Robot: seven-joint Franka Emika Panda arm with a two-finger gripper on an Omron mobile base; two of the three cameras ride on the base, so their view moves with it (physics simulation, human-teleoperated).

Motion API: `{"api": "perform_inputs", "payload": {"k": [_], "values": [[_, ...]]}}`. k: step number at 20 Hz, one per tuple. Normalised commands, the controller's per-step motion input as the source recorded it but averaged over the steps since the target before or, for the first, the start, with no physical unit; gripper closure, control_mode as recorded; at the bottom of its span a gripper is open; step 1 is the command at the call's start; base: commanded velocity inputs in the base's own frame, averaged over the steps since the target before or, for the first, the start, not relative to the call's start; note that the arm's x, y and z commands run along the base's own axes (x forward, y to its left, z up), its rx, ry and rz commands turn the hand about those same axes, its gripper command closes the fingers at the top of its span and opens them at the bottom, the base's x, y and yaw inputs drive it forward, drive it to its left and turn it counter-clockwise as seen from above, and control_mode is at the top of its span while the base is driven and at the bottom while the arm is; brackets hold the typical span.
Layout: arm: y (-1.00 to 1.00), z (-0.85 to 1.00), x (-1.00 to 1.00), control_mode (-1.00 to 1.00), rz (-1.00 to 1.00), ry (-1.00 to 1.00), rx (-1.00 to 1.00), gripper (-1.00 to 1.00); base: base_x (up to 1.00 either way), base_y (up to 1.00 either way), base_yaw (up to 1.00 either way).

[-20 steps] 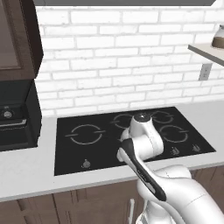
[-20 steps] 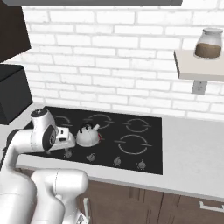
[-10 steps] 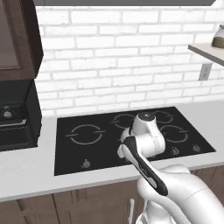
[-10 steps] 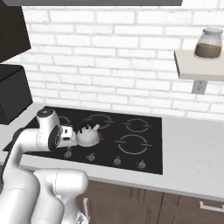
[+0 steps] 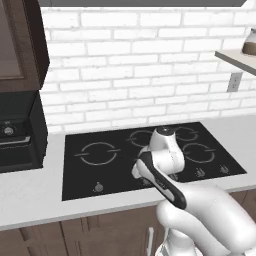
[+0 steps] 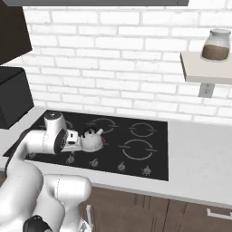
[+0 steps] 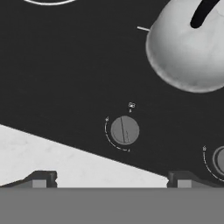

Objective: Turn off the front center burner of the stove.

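The stove [image 6: 154,156] is the landmark: a black glass cooktop set into the pale counter [image 5: 30,192] below a white brick wall [image 6: 113,68].

A white kettle [image 6: 93,141] with a dark handle sits on the stove, toward its front and middle, and covers the front center burner, so that ring itself cannot be made out. In the hand view the kettle [image 7: 188,52] bulges in at the upper right, over the glass.

A row of small knobs runs along the stove's front edge. In the hand view one knob [image 7: 124,130] lies near the middle of the picture, just behind the stove's front edge, with a slot across its face and a thin arc of marks around it. A second knob [image 7: 220,159] shows at the right border.

The gripper [image 7: 111,177] hangs above the stove's front edge, over the line where glass meets counter. Its two tips [image 7: 43,178] stand wide apart with nothing between them, and the near knob lies beyond the gap, untouched.

A dark oven-like box [image 6: 13,95] stands on the counter left of the stove. A jar [image 6: 216,45] rests on a shelf [image 6: 204,72] above and right of the stove.
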Motion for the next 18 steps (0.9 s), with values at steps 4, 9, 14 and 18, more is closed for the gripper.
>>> {"api": "perform_inputs", "payload": {"k": [4, 9, 14, 18], "values": [[0.00, -0.40, 0.03, -1.00, 0.00, 0.06, 0.00, -1.00, 0.00, 0.00, 0.00], [0.00, -0.47, 0.00, -1.00, -0.02, 0.02, -0.03, -1.00, 0.00, 0.00, 0.00], [-0.03, -0.32, 0.00, -1.00, -0.01, 0.00, -0.01, -1.00, 0.00, 0.00, 0.00], [-0.14, -0.39, 0.00, -1.00, -0.01, 0.00, -0.03, -1.00, 0.00, 0.00, 0.00]]}}
